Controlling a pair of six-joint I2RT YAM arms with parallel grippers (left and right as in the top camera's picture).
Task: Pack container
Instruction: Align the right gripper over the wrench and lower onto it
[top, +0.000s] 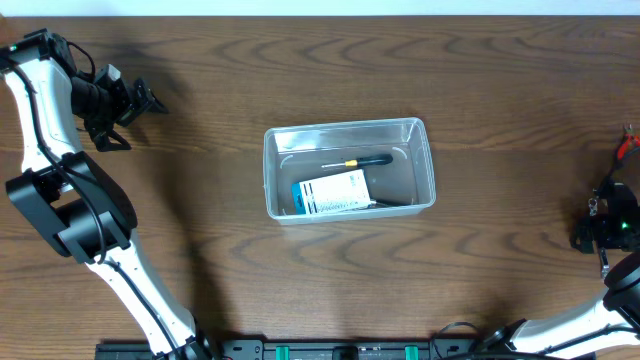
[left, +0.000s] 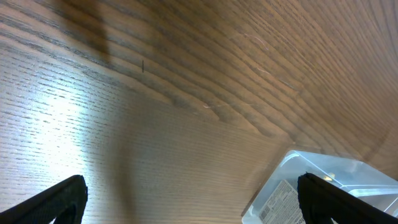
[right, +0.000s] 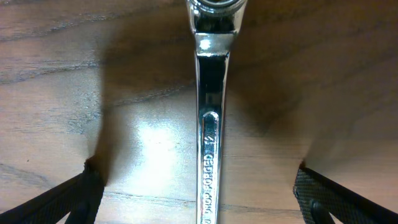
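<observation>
While left gripper (left: 193, 199) and right gripper (right: 196, 186) gape, wrench (right: 210, 93) beneath right, screwdriver (top: 362, 160) in container (top: 345, 126)

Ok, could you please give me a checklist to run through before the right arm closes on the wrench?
1. Right end effector open: ok.
2. Shiny chrome steel wrench centred between its fingers: ok.
3. Wrench lying flat on the brown wooden table, nothing on it: ok.
4. Fingers low enough to grip: ok.
5. Free room in the clear plastic rectangular container beside the black-handled screwdriver and white-and-blue packet: looks ok.
6. Left end effector open, empty, away from the container: ok.
</observation>
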